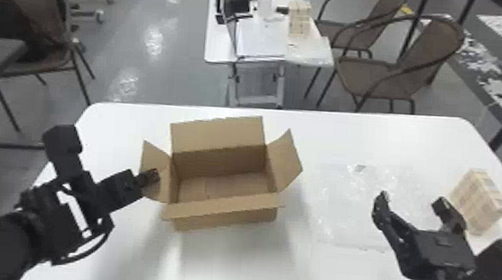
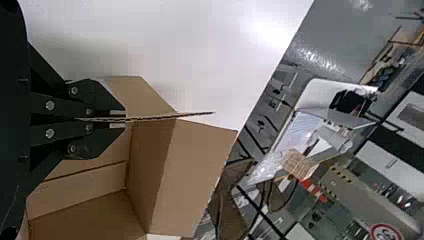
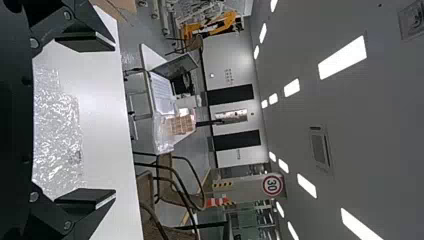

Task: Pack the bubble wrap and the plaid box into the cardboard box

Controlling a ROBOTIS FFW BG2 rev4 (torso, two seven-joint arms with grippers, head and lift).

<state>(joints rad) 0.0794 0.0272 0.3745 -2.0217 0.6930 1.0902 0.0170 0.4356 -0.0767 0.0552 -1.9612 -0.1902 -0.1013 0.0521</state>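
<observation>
The cardboard box stands on the table with its flaps up and its inner floor showing. My left gripper is at its left flap; in the left wrist view the left gripper is shut on that flap, seen edge-on. Flat on the table right of the box lies the clear bubble wrap, also seen as bubble wrap in the right wrist view. Above its right part my right gripper, the same gripper in its wrist view, stands open and holds nothing. The plaid box rests beyond its right finger.
The white table has its far edge just behind the cardboard box. Past it on the floor are a second table with items on it and several brown chairs.
</observation>
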